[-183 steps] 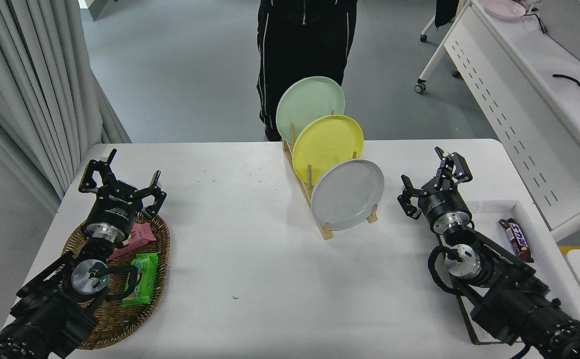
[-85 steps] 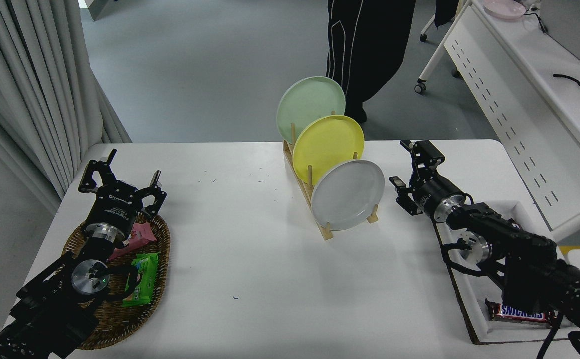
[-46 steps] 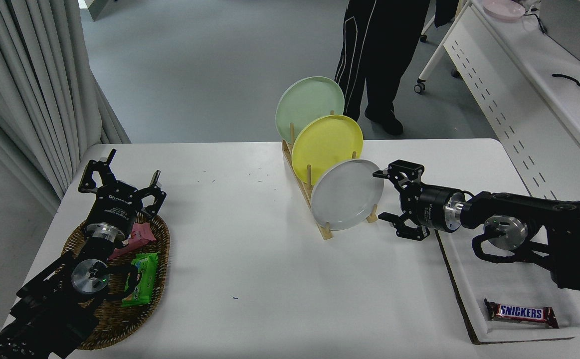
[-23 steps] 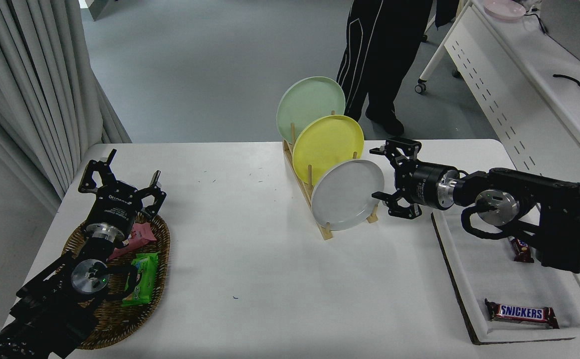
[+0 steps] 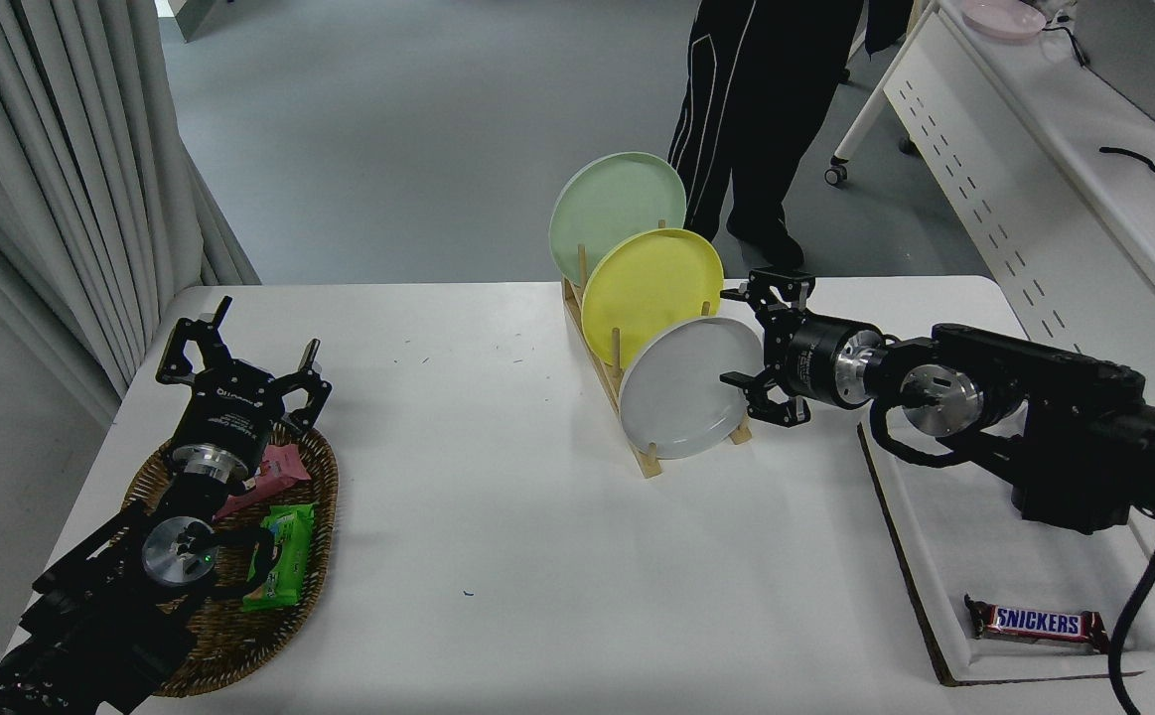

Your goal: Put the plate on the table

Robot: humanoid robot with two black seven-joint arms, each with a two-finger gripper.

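The light-grey plate (image 5: 688, 389) stands on edge in the front slot of a wooden rack (image 5: 649, 459) on the white table (image 5: 498, 516). Behind it in the rack stand a yellow plate (image 5: 649, 290) and a pale green plate (image 5: 615, 207). My right gripper (image 5: 742, 338) points left at the grey plate's right rim and is open, one finger above the rim and one below it, close to the rim. I cannot tell if it touches. My left gripper (image 5: 239, 359) is parked open over a wicker basket at the lower left.
The wicker basket (image 5: 239, 596) holds green and pink snack packs. A white tray (image 5: 1024, 566) at the right holds a Snickers bar (image 5: 1038, 624). A person in black (image 5: 766, 109) stands beyond the far edge. A white side desk (image 5: 1064, 169) is at the upper right.
My right arm has swung left and my open gripper has moved up to the grey plate's right rim. The plates have not moved. The person has shifted to the right.
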